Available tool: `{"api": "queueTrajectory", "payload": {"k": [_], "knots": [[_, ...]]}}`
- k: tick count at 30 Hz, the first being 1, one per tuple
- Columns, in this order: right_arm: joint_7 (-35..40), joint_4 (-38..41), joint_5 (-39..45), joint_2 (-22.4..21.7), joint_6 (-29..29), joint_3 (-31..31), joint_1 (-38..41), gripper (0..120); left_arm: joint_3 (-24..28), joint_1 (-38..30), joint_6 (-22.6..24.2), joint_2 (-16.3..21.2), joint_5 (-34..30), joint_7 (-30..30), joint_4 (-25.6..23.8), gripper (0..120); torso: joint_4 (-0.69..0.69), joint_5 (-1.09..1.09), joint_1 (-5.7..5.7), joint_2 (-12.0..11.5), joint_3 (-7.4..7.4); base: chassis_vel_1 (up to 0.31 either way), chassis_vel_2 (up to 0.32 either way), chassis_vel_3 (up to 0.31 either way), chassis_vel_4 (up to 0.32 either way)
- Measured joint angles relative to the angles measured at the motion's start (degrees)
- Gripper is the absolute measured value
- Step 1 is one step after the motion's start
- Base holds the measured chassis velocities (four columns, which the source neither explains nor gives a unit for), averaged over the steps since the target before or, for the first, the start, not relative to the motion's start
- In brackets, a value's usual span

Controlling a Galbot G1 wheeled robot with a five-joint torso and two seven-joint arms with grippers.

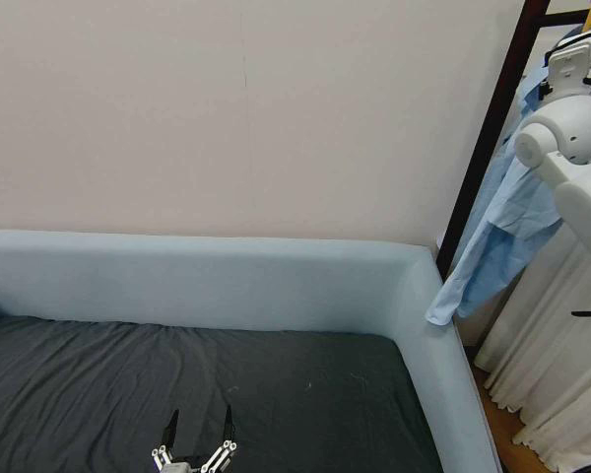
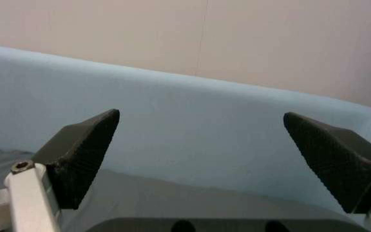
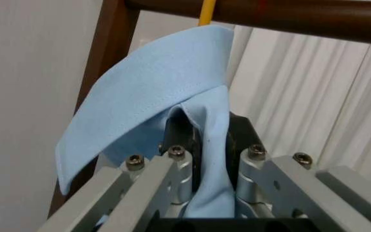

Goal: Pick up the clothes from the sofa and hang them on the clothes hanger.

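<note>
A light blue shirt (image 1: pixel 502 227) hangs by the dark wooden clothes rack (image 1: pixel 488 128) at the right, one sleeve drooping over the sofa's end. My right arm (image 1: pixel 571 133) is raised to it. In the right wrist view my right gripper (image 3: pixel 206 145) is shut on the shirt (image 3: pixel 153 87) just under its collar, below the rack's rail (image 3: pixel 269 12) and a yellow hanger hook (image 3: pixel 206 12). My left gripper (image 1: pixel 201 414) stands open low over the sofa's dark seat (image 1: pixel 128 384), nothing between its fingers (image 2: pixel 82 150).
The pale blue sofa back (image 1: pixel 197 281) runs across the view, with a plain wall behind it. White curtains (image 1: pixel 552 365) hang right of the rack, above a strip of wooden floor (image 1: pixel 502 434).
</note>
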Motion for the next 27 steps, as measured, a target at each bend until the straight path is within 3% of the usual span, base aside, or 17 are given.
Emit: {"api": "queueTrajectory", "payload": {"k": [14, 27], "knots": [[3.11, -7.91, 3.04, 7.05, -1.79, -2.58, 4.6, 8, 0.14, -0.85, -1.22, 0.24, -1.81, 0.0, 1.2, 100, 0.0, 0.0, 0.0, 0.0, 0.0, 0.0, 0.0, 0.0, 0.0], [0.06, -0.97, 4.21, 3.96, -1.46, -2.25, 2.16, 54, 0.43, -1.27, -1.26, -0.11, -2.11, 0.04, 2.13, 100, 0.0, 0.0, 0.0, 0.0, 0.0, 0.0, 0.0, 0.0, 0.0]]}}
